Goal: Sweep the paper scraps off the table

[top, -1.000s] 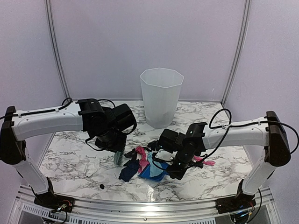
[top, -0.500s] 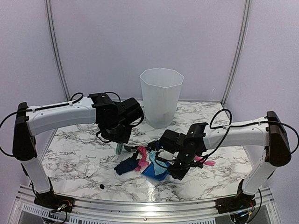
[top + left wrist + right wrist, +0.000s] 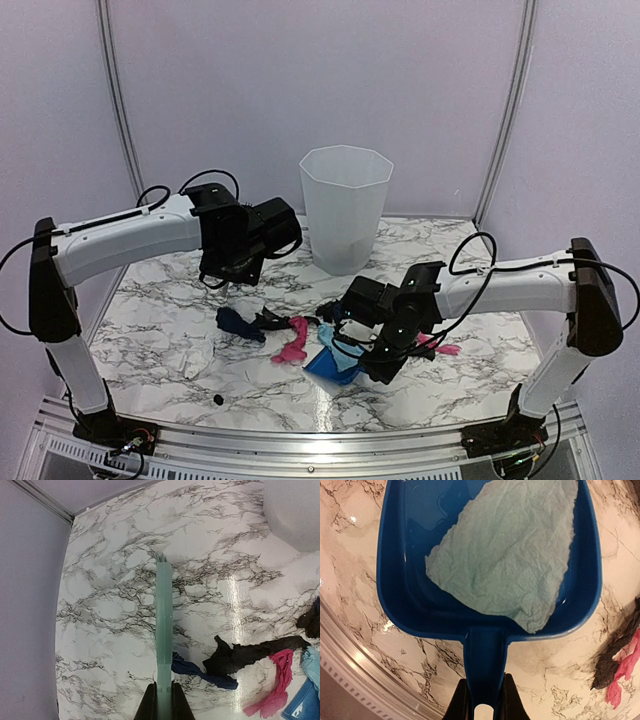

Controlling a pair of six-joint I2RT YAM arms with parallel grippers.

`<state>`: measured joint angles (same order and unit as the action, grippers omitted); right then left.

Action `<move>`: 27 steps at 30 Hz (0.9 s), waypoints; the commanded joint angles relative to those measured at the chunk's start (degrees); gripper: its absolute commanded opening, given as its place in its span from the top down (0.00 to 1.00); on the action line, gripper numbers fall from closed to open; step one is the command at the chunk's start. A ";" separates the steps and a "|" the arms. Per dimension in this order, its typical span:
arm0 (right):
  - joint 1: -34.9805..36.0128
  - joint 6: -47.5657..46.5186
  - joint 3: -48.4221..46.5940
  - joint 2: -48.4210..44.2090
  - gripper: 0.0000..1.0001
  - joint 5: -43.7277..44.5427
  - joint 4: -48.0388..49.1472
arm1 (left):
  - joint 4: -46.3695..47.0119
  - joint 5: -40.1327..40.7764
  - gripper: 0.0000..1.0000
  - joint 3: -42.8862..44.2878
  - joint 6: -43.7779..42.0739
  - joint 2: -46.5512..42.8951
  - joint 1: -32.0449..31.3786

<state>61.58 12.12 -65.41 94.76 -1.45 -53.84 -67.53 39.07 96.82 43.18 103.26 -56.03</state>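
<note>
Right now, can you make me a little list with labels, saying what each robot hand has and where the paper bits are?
Left gripper: shut on the pale green hand brush
Right gripper: shut on the handle of the blue plastic dustpan
Inside the dustpan: one wrinkly light blue paper scrap
On the white marble table: navy blue strip, black strip, pink strip, all outside the dustpan
Behind them: tall white plastic bin, upright
</note>
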 commanded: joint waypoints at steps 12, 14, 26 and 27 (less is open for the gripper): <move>-0.32 -1.20 -2.73 1.84 1.00 -0.52 -0.36 | -8.62 17.12 1.00 0.71 10.92 -9.51 1.35; -0.34 -1.46 -3.17 2.27 1.00 -0.40 -0.38 | -8.01 16.26 1.00 0.91 11.74 -11.56 1.21; -1.33 -3.11 -4.51 4.47 1.00 -0.09 0.10 | 20.08 -7.73 1.00 -10.49 -10.05 -11.14 1.27; -1.65 -3.22 -4.50 4.54 1.00 -0.20 0.14 | 20.41 -7.87 1.00 -9.71 -10.54 -9.80 1.27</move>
<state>61.23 9.87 -68.01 98.35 -1.87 -53.65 -52.53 37.01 86.08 37.10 87.83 -54.78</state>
